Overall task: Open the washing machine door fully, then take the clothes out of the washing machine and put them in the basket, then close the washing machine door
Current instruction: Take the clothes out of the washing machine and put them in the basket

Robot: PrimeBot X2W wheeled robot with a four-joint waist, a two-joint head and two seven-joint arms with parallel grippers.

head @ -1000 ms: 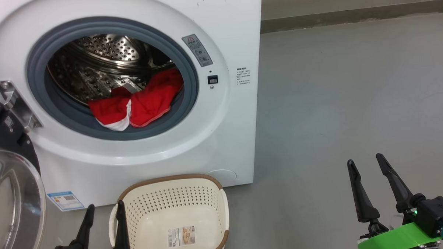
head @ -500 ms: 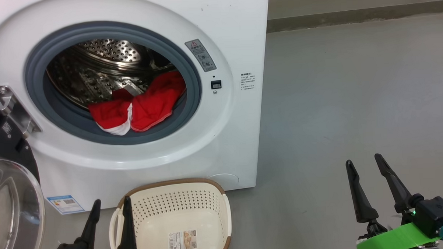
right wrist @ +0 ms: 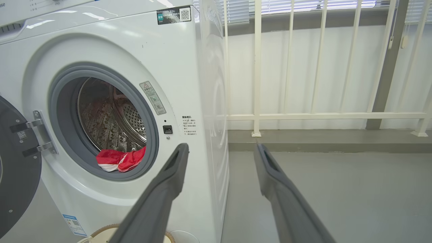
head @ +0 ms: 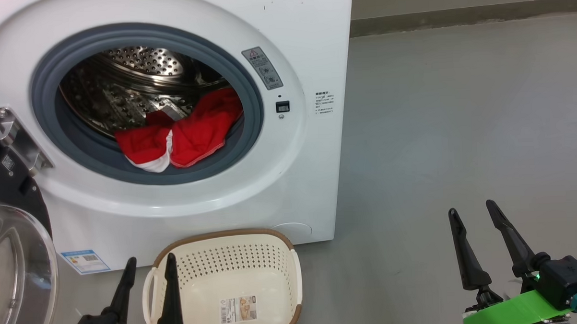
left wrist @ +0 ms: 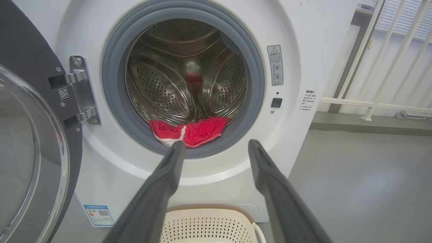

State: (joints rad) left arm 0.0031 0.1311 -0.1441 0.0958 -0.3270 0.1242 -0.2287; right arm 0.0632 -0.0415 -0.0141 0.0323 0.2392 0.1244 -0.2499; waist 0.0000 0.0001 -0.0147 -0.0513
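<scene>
Two bright red fabric garments (head: 177, 137), one trimmed in white, are lying bunched at the front lip of the steel drum (head: 136, 66), upper left of the head view, inside the big white front-loading washing machine (head: 303, 46). Its round black-rimmed door with the bulging glass window (head: 18, 267) is hanging wide at the left edge, leaving the opening free. A cream perforated plastic basket (head: 224, 234) is sitting on the floor (head: 436, 128) just below, likely so clothes drop straight in. The left tool (head: 150, 260) is hovering spread and empty at lower left, aiming at the garments; the right tool (head: 471, 208) is waiting, spread and empty, lower right.
</scene>
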